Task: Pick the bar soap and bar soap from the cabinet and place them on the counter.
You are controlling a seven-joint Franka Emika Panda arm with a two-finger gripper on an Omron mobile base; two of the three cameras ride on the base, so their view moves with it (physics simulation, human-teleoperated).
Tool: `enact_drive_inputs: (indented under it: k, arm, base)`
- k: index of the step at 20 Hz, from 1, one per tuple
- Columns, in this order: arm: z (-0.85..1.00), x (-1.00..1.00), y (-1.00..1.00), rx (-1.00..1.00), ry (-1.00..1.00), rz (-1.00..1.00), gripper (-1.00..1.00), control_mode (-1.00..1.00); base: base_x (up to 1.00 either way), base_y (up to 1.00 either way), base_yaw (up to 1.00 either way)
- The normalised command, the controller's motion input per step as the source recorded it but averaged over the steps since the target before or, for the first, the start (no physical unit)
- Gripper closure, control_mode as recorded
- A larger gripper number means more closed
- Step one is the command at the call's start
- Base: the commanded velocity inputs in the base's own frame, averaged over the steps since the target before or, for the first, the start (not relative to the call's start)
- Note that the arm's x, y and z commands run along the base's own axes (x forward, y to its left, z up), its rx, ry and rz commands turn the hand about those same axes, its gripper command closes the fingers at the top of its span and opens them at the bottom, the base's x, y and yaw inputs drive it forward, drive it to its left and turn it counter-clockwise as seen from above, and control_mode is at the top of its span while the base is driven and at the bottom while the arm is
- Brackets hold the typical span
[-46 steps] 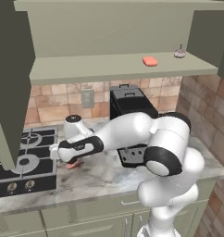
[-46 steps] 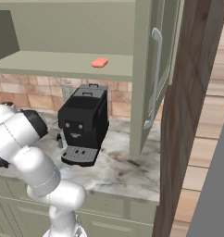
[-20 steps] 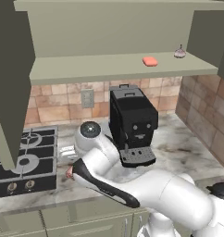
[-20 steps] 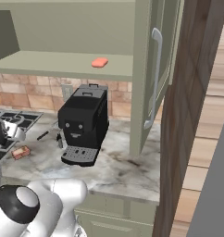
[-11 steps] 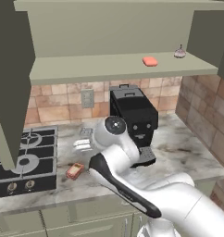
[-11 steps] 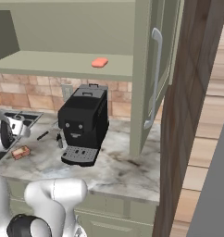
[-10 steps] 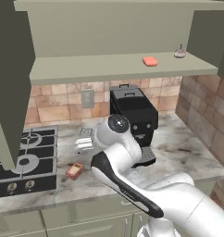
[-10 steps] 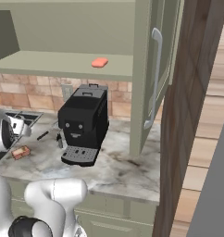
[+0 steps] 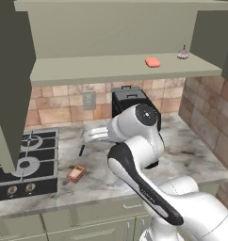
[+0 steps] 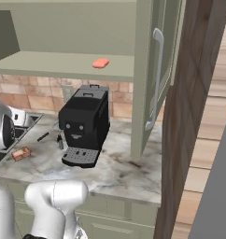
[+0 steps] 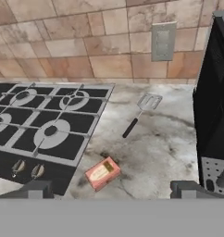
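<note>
Gripper (image 11: pixel 112 187) hangs above the counter (image 9: pixel 191 157) with its jaws spread wide and nothing between them. Below it, the orange-brown soap bar (image 11: pixel 102 172) lies flat on the stone, just beside the hob (image 11: pixel 37 125). A spatula (image 11: pixel 140 111) rests further back, near the coffee machine (image 10: pixel 83 123). The coral soap bar (image 9: pixel 152 62) sits on the cabinet (image 9: pixel 111 68) shelf, near a small knob-topped item (image 9: pixel 183 53).

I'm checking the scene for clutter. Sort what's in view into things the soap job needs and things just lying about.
Part of the job:
- orange-brown bar soap, lying on the counter
- coral-red bar soap, on the cabinet shelf
- gripper, jaws open, holding nothing

Just lying about:
- coffee machine
- spatula
- gas hob
- small knob-topped item on the shelf
- wall outlet
</note>
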Motion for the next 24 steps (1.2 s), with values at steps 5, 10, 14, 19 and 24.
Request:
enact_drive_inputs:
  k: [5,10,14,19,24]
  arm:
    - [0.56,-0.33,-0.17,0.0,-0.18,0.03,-1.0,-1.0]
    - [0.44,-0.33,-0.12,0.0,-0.15,0.03,-1.0,-1.0]
    - [0.44,-0.22,-0.15,0.01,-0.1,0.01,-1.0,-1.0]
    - [0.38,-0.03,-0.18,0.08,-0.01,0.0,-1.0,-1.0]
    - [0.52,-0.27,-0.1,0.0,-0.14,0.0,-1.0,-1.0]
  base:
    - [0.0,0.0,0.0]
    - [0.0,0.0,0.0]
    - [0.0,0.0,0.0]
    - [0.0,0.0,0.0]
    - [0.0,0.0,0.0]
